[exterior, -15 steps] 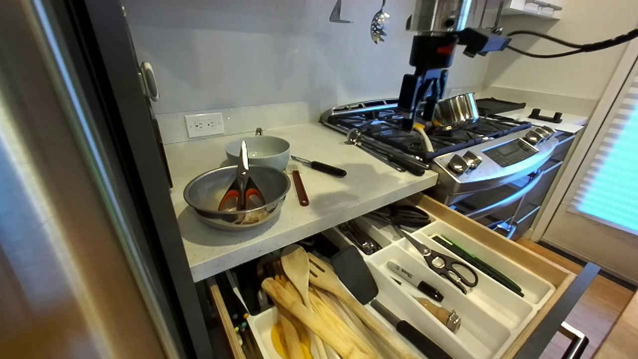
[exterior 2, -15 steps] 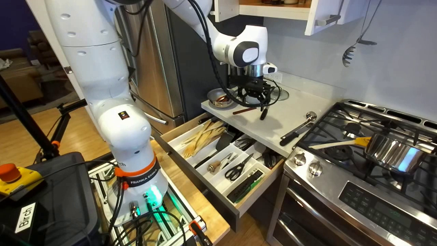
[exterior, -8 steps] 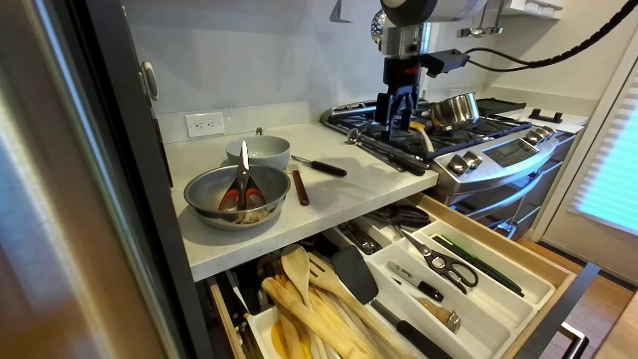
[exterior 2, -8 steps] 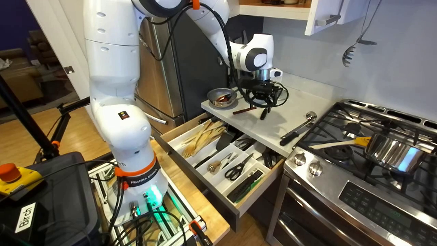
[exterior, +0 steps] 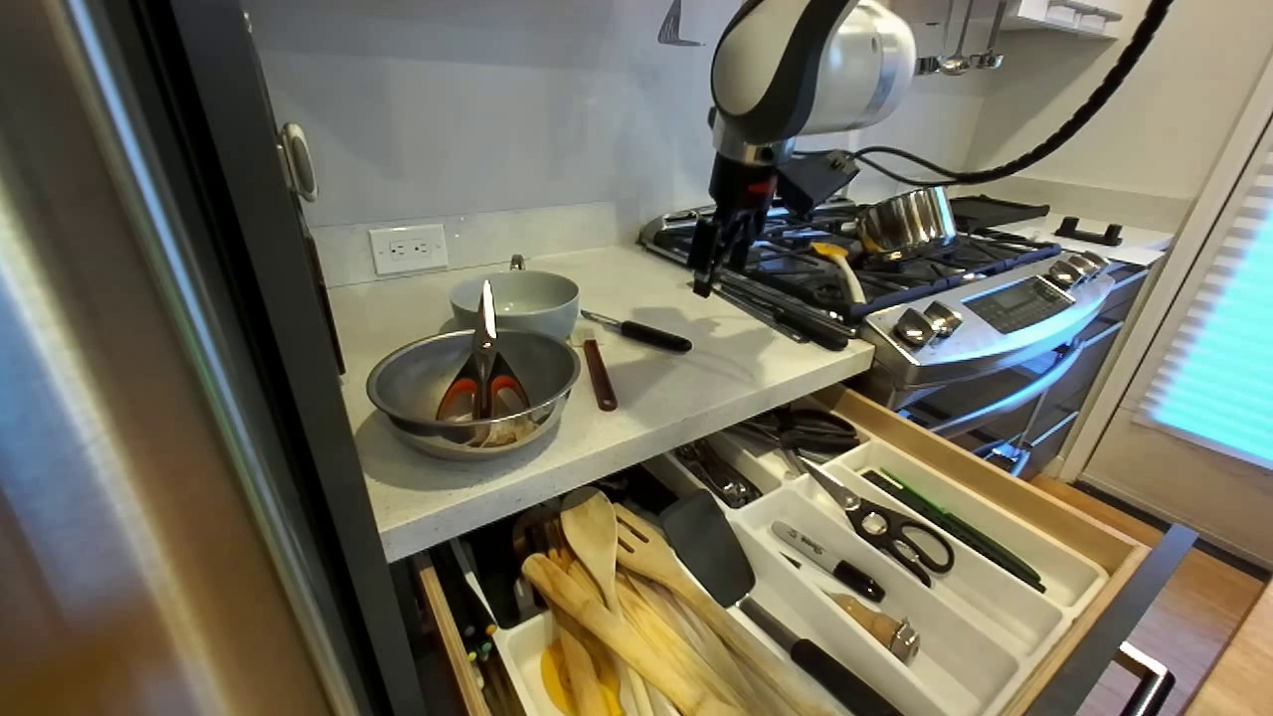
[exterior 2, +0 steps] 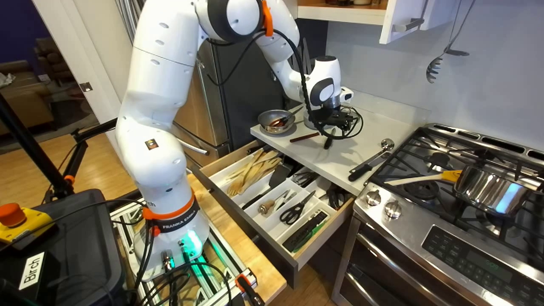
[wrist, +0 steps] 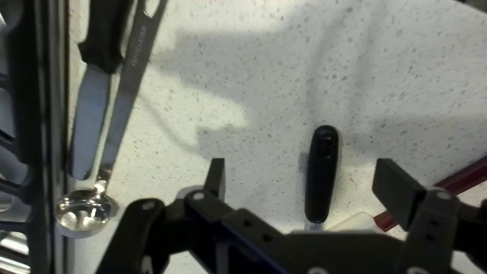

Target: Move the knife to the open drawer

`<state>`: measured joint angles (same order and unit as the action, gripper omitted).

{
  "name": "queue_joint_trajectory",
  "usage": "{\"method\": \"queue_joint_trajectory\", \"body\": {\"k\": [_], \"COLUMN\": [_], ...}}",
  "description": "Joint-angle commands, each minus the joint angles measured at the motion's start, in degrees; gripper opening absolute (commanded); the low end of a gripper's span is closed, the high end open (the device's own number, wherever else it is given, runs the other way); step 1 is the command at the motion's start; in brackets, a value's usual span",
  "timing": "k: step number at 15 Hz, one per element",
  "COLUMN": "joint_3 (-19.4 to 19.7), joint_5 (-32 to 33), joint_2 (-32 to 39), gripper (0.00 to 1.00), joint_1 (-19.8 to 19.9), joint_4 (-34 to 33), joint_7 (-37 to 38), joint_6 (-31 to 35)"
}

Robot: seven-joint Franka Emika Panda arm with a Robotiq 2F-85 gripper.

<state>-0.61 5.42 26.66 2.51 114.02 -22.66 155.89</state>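
While the knife (wrist: 322, 175) lies on the counter (exterior: 636, 283) beside the pale bowl (exterior: 517, 300), the gripper (wrist: 299, 177) has just come lower and nearer, its jaws spread wide, holding nothing, framing the knife in the wrist view; grasping seems next, the carry to the open drawer (exterior: 995, 482) still ahead.

Black-and-orange scissors (exterior: 484, 376) lean in a metal bowl (exterior: 547, 414) beside a pale bowl (exterior: 540, 316), and a shiny pot (exterior 2: 488, 191) sits on the stove (exterior 2: 404, 231).
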Motion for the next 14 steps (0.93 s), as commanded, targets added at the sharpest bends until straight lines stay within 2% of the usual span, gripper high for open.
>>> {"method": "queue_joint_trajectory", "body": {"k": [1, 4, 5, 7, 12, 14], "joint_3": [-4.95, -5.94, -6.08, -6.08, -6.92, -7.33], "joint_5": [-0.79, 0.48, 0.51, 0.42, -0.50, -0.75], "joint_2": [10.78, 16.41, 17.93, 20.08, 22.55, 21.85], "gripper": [0.95, 0.81, 0.63, 0.55, 0.16, 0.06], "joint_1": [2.69, 1.93, 1.75, 1.31, 1.35, 1.48], "joint_4": [-10.83, -18.08, -20.03, -22.74, -26.22, -26.54], "joint_7": [-4.43, -4.08, -3.67, -2.71, -2.45, -2.75], "joint_6": [0.54, -1.34, -1.80, -3.43, -9.18, -10.63]}}
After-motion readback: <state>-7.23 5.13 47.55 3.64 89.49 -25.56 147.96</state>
